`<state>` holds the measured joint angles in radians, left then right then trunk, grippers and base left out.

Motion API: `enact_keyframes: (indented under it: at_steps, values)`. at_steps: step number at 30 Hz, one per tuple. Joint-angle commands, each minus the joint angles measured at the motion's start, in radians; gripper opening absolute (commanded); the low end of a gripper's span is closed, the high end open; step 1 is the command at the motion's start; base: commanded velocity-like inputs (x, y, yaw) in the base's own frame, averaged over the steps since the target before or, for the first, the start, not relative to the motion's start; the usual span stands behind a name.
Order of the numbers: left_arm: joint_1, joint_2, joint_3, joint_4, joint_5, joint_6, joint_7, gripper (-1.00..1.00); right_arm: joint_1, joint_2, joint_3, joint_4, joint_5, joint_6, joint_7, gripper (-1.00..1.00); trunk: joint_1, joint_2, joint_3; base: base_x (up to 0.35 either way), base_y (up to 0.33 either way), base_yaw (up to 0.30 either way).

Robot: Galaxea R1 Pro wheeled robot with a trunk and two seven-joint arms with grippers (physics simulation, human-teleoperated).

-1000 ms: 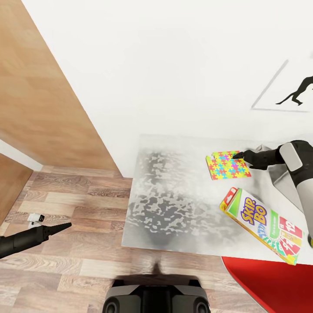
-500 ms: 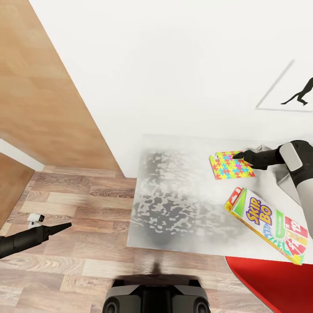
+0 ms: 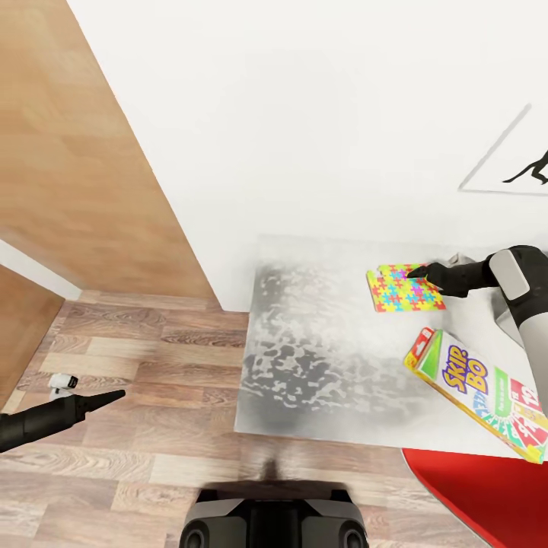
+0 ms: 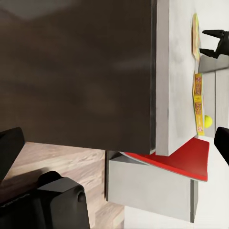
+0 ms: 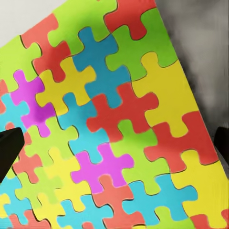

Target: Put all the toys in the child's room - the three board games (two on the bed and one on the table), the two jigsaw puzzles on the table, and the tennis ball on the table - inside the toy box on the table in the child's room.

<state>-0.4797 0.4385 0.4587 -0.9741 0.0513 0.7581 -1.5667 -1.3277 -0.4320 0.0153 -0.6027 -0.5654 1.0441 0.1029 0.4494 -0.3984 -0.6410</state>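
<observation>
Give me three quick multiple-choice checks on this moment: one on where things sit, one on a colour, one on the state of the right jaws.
1. Where does the jigsaw puzzle lie?
A. on the floor
B. on the table, near the wall
C. on top of the Skip-Bo box

2. What colour is the curved surface just past the table's near edge?
A. red
B. blue
C. black

3. How does the right gripper stand?
A. shut on the Skip-Bo box
B. open, right at the puzzle
C. tucked by the floor

Answers:
1 B, the head view shows the puzzle flat on the tabletop close to the white wall.
2 A, it shows bright red in the head and left wrist views.
3 B, in the right wrist view the dark finger tips stand far apart at either side of the puzzle, and the left wrist view shows the jaws spread.
</observation>
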Motion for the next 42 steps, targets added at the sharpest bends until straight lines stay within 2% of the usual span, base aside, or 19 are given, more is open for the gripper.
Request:
enact_keyframes:
  at_steps: [1, 25, 36, 42]
  values:
    - [0.000, 0.000, 0.000, 0.000, -0.001, 0.011, -0.004, 1.00, -0.001, -0.001, 0.002, 0.000, 0.010, 0.003, 0.010, 1.00, 0.001, -0.002, -0.001, 0.000, 0.090, 0.000]
    - [0.000, 0.000, 0.000, 0.000, -0.001, 0.012, -0.004, 1.00, -0.001, 0.000, 0.002, 0.000, 0.010, 0.003, 0.011, 1.00, 0.001, -0.002, -0.001, 0.000, 0.244, 0.000]
    - [0.000, 0.000, 0.000, 0.000, -0.001, 0.010, -0.004, 1.00, -0.001, 0.000, 0.002, -0.002, 0.010, 0.003, 0.010, 1.00, 0.001, -0.002, -0.001, 0.000, 0.026, 0.000]
    - [0.000, 0.000, 0.000, 0.000, -0.001, 0.010, -0.004, 1.00, -0.001, -0.001, 0.002, -0.002, 0.010, 0.003, 0.010, 1.00, 0.001, -0.002, -0.001, 0.000, -0.157, 0.000]
